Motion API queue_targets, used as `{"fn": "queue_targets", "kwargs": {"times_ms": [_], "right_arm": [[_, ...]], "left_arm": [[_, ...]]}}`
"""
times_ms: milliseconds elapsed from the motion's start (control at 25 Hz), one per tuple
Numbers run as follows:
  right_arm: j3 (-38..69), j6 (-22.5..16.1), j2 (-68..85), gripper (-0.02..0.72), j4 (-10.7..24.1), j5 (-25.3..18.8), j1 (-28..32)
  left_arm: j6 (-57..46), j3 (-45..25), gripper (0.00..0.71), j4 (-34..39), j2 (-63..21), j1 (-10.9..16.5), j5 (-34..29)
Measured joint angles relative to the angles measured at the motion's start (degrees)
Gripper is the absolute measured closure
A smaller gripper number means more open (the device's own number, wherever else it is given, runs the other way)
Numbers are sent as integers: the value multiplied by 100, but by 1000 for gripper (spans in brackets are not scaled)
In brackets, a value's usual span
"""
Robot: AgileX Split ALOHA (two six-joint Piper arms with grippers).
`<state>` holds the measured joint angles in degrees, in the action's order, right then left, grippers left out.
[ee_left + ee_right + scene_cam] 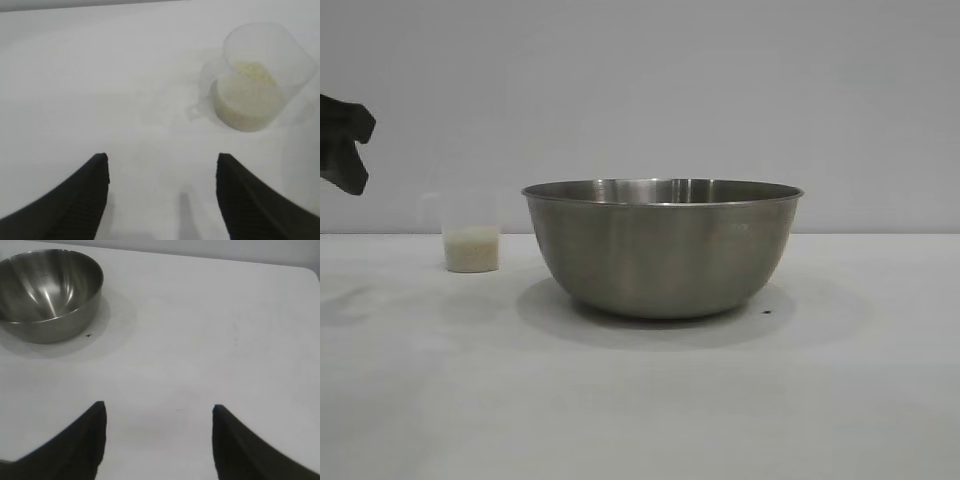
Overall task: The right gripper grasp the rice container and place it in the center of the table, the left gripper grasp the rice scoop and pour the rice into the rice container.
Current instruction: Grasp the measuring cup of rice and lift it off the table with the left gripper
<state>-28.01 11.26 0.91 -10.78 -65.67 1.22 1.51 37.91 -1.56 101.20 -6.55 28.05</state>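
Nearest you, the steel rice container (663, 247) already stands upright, mouth up, mid-table (640, 400), empty inside, so your placing step looks done. The right gripper (159, 440) hangs well back from it, fingers apart, holding nothing. Scooping and pouring remain. Farther back, the rice scoop (470, 236) stands upright, about a third full of rice (245, 100), its loop handle facing the left gripper (162, 200), which is half-open and empty.

White matte table (640, 400), bearing one large stainless-steel rice container (663, 248) upright near its middle, one small translucent rice scoop (470, 235) upright and well apart to the container's left in the exterior view, part-filled with rice (472, 250), and a tiny dark speck (766, 311) just beside the container's base.
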Motion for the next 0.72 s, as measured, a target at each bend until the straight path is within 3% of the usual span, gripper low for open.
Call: {"fn": "queue_targets", "kwargs": {"times_ms": [400,720], "right_arm": [[0,0,0,301,-10,0,0],[0,0,0,301,-10,0,0]], "left_arm": [[-461,0,323,646,775,0,1351],[-593,0,323,712,1259,0,2379]]}}
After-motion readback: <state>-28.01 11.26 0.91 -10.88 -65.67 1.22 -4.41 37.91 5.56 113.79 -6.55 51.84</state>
